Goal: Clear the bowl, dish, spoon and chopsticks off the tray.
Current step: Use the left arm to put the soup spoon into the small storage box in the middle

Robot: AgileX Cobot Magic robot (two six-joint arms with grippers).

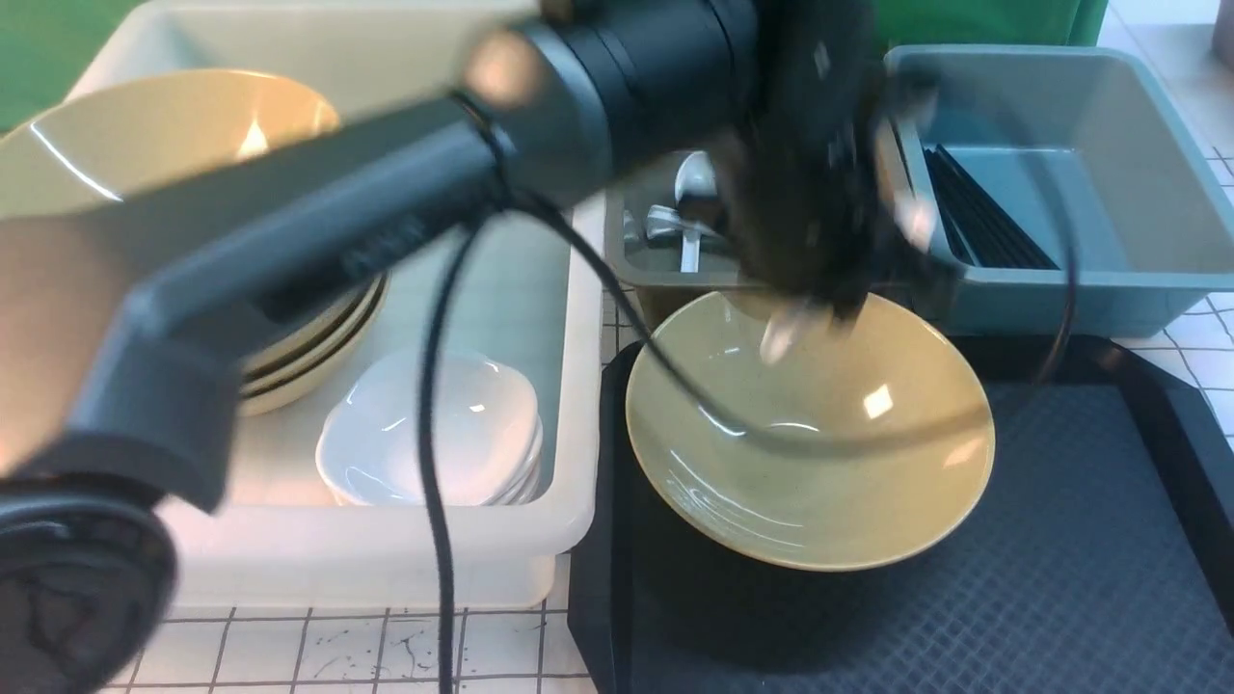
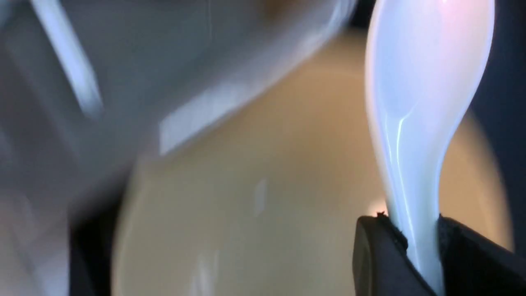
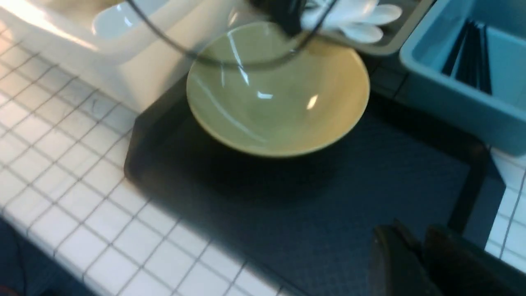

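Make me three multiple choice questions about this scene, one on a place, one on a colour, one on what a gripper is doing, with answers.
1. Where is the large bowl?
A) in the blue bin
B) on the black tray
C) on the tiles

2. What colour are the chopsticks in the blue bin?
A) black
B) red
C) white

3. The left gripper is:
A) wide open, empty
B) holding chopsticks
C) closed on a spoon

1 B: it sits inside the tray's rim.
2 A: dark sticks lie there.
3 C: its fingers pinch the handle.
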